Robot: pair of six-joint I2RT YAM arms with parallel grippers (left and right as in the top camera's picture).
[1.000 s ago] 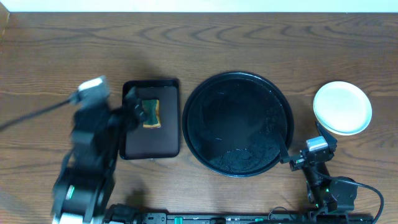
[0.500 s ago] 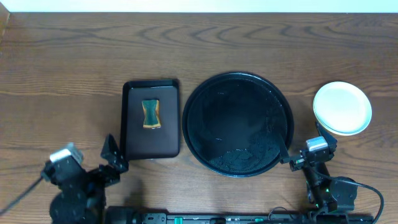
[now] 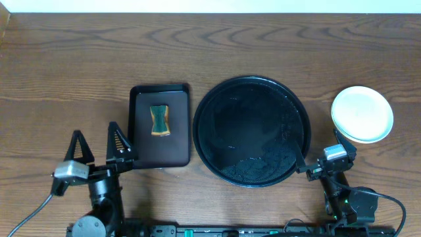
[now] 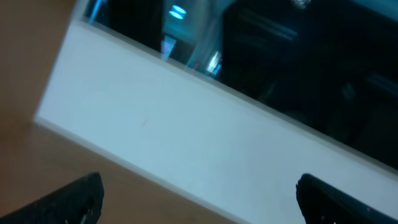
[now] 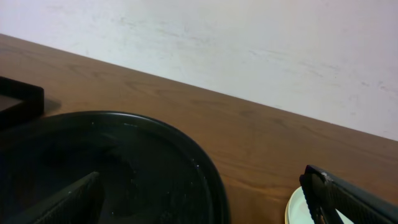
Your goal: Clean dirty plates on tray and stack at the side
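Note:
The round black tray (image 3: 199, 131) lies mid-table with no plate on it, its glossy floor speckled with wet spots. To its right, pale plates (image 3: 362, 114) sit stacked on the wood; the top one looks white with no smear showing. My right gripper (image 3: 320, 147) rests open at the front between tray and stack. In the right wrist view the gripper (image 5: 202, 179) has the tray (image 5: 124, 143) to the left and a plate's edge (image 5: 297, 210) at lower right. My left gripper (image 3: 97, 139) stands open and empty at front left. The left wrist view shows that gripper (image 4: 199, 184) facing a white wall.
A smaller rectangular black tray (image 3: 141, 141) lies left of the round tray with a green-and-yellow sponge (image 3: 160, 120) on it. Bare wooden table stretches across the back and far left. A white wall (image 5: 249, 37) runs along the table's far edge.
My left arm has drawn back from over the rectangular tray to the table's front left, fingers spread. The sponge stays on that tray. The right arm has not moved.

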